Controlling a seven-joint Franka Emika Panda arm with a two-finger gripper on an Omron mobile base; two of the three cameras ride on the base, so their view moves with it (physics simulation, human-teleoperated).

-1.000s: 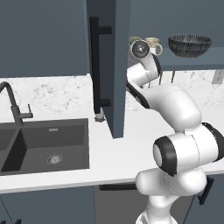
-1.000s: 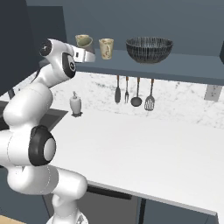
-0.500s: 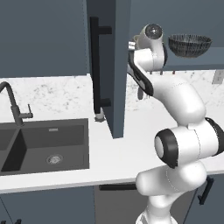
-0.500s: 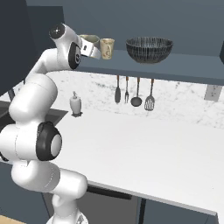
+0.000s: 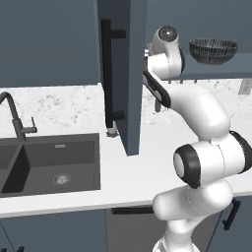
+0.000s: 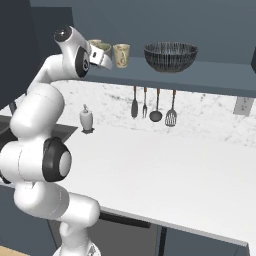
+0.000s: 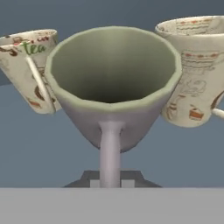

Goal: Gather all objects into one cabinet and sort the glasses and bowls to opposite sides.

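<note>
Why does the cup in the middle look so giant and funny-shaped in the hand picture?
Hand view: the camera sits right at the grey-green cup, so it bulges huge and flares outward, and the two cream mugs lean away to the sides. Right base view: the mugs look small and straight beside the bowl.

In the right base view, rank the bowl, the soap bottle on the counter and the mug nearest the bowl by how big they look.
1. Bowl, plainly the largest.
2. Soap bottle and mug: they look about alike, and the bottle stands at a different depth, so I won't rank them.
</note>
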